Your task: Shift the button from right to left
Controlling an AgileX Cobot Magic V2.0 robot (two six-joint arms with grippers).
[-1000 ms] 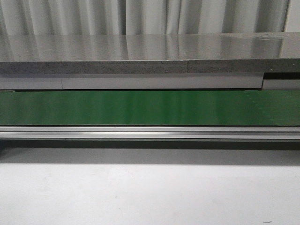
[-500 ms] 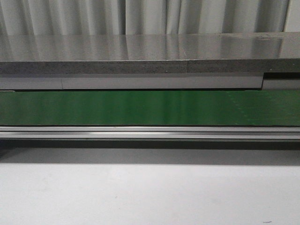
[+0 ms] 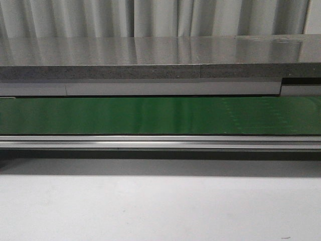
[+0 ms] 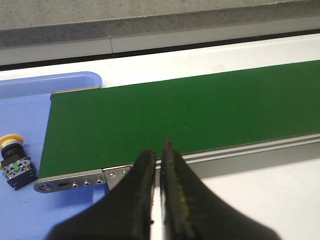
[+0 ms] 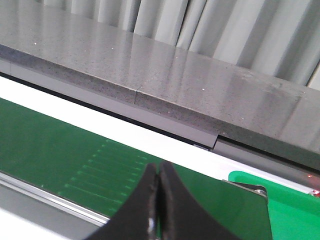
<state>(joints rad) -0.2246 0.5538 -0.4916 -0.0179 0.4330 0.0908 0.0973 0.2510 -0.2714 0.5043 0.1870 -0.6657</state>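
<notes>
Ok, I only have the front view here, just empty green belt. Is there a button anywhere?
Observer: Yes. The left wrist view shows a button on a blue tray, beside the end of the belt.
Operator: Is the left hand holding anything?
Observer: No. The left hand is shut and empty, above the belt's near rail.
Operator: And the right?
Observer: The right hand is shut and empty over the belt; a green tray sits past that end.

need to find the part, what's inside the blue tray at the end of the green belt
One button lies on its side in the blue tray. The green belt and its end bracket cover the tray's near edge; the rest runs out of view.
</notes>
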